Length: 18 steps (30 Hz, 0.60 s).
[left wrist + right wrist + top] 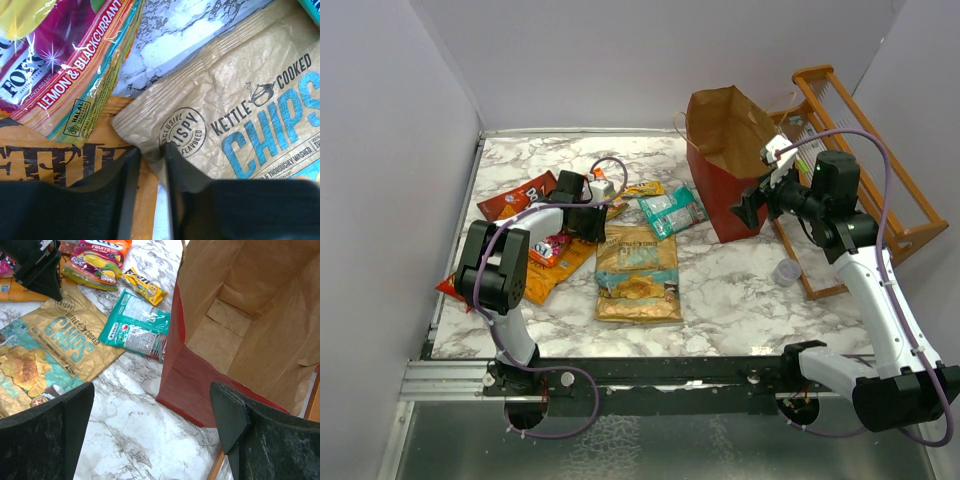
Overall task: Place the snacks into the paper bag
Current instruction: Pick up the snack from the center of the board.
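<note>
While the left claw (151, 152), jaws near together but not surely pinching, straddles the upper-left corner of the tan-and-teal chip bag (638, 275), the tall red paper bag (715, 200) stands to its right.

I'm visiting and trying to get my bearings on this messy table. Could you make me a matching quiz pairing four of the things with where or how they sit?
Things:
1. kettle chips bag
2. teal pouch
3. paper bag
4. small clear cup

Places or states:
A. stands upright, top open, nothing visible inside
B. one corner lies between the fingers of the left end effector
C. lies flat just left of the red bag
D. stands beside the wooden rack

Pairs: 1-B, 2-C, 3-A, 4-D
</note>
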Each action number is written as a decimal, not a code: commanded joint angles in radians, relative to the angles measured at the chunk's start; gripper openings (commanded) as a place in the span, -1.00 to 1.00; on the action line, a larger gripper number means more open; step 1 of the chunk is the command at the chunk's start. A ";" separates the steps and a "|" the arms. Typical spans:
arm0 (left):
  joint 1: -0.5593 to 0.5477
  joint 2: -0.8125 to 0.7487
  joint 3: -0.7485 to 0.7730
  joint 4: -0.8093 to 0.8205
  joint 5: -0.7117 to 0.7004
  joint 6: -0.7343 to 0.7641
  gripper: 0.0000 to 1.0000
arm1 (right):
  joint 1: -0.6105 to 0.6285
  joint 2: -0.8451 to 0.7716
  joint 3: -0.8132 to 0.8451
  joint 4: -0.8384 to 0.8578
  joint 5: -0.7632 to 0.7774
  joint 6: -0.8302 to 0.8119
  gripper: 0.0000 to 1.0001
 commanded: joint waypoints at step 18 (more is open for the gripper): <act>-0.002 -0.092 -0.024 0.021 0.220 0.088 -1.00 | 0.000 -0.025 -0.031 0.034 -0.028 0.005 0.99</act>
